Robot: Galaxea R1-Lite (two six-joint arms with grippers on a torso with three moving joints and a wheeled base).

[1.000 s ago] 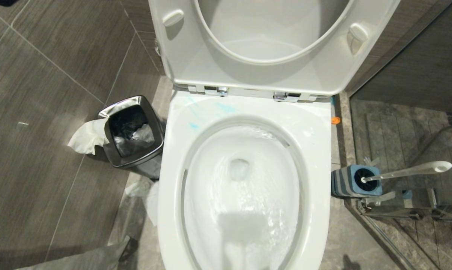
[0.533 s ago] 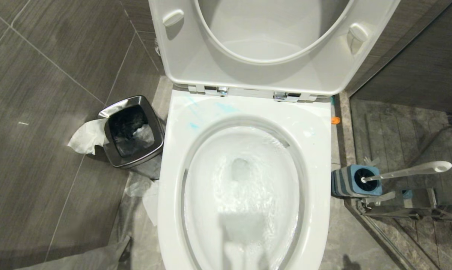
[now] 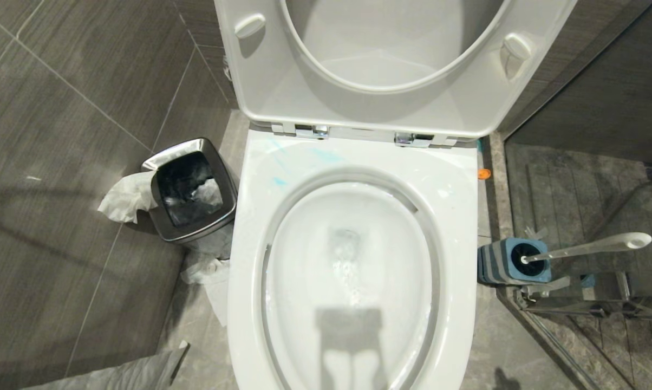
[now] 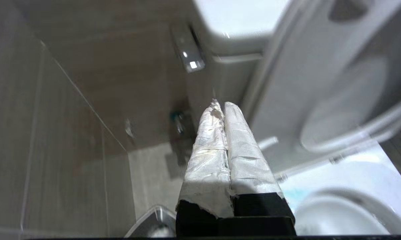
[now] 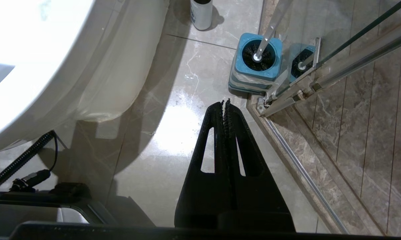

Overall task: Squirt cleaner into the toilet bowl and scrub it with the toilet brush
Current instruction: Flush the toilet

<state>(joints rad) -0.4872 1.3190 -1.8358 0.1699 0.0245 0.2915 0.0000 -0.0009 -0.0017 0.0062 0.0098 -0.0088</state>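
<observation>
The slim white plastic toilet brush (image 5: 266, 35) is standing in its holder just beyond the empty, pinched-shut right gripper (image 5: 224, 103), handle leaning away.

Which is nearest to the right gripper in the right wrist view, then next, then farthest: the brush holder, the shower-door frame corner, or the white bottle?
From the right gripper:
1. Shower-door frame corner, just beside the tips.
2. Brush holder, ahead on the floor.
3. White bottle, farthest, beyond the holder.

Bright glare, blurred left-wrist view

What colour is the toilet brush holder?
The toilet brush holder is blue over a grey ribbed base; the right wrist view shows it best.
</observation>
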